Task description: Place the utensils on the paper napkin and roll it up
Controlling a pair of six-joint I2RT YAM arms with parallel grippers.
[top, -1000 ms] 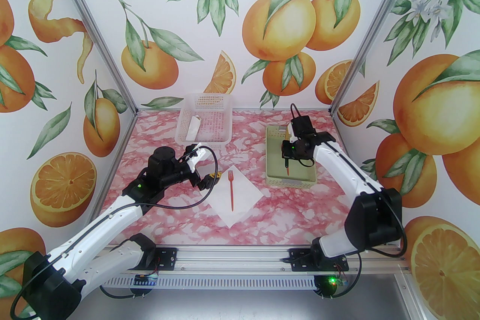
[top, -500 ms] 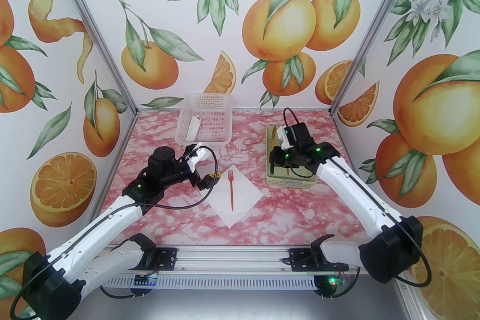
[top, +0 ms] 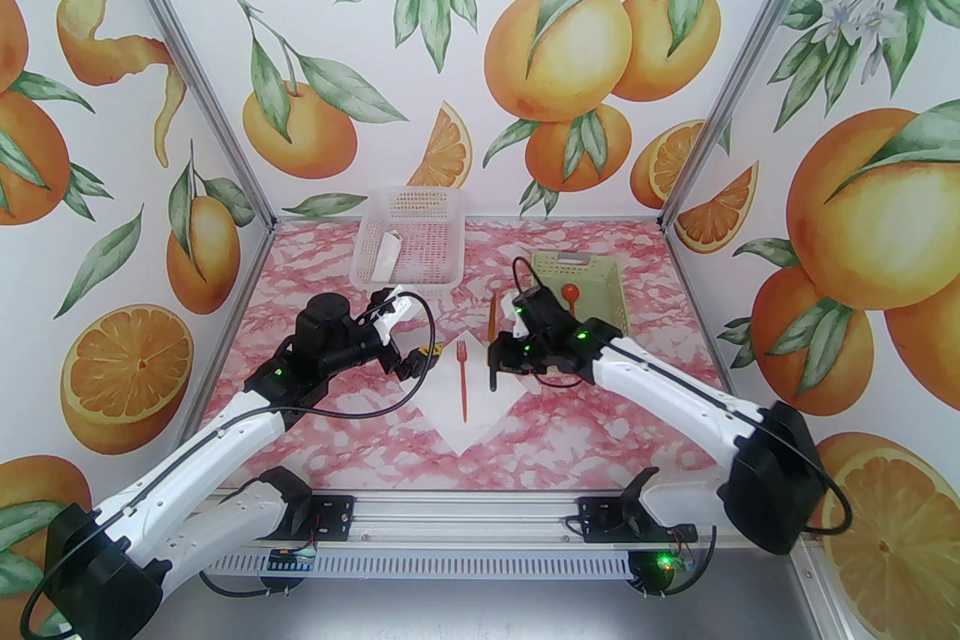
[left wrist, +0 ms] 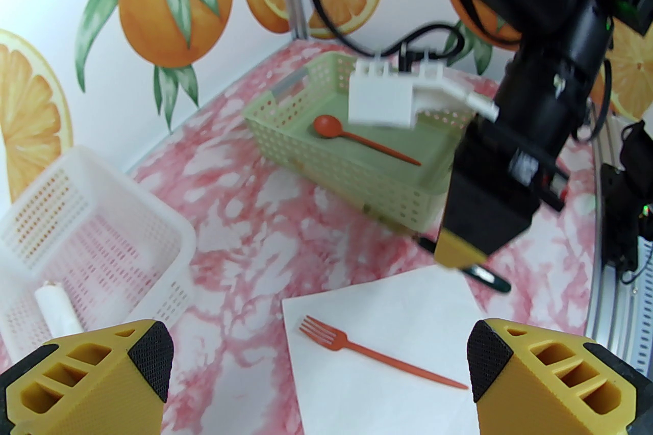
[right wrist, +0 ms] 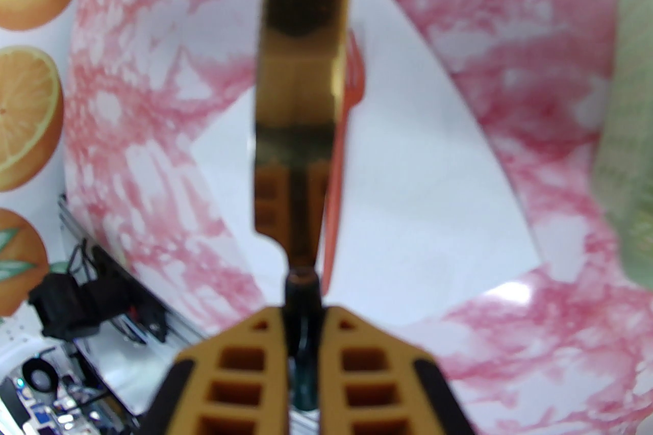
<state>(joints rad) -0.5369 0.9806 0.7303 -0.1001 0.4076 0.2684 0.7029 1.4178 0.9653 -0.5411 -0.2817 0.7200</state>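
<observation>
Your right claw is shut tight on the knife. It pinches the dark handle, and the golden blade sticks out past the fingers. In the top view the knife hangs over the right side of the paper napkin, just beside the fork (you cannot tell if the handle tip touches the paper).

The fork lies flat in the middle of the napkin, with its prongs pointing to the back wall. The napkin lies flat and open on the pink table, with one corner pointing at the arm bases. The spoon lies in the green basket, well apart from the napkin.

Your left claw is wide open with nothing in it, and it hangs by the napkin's left corner. At the back left sits a white basket with a small white paper roll in it.
</observation>
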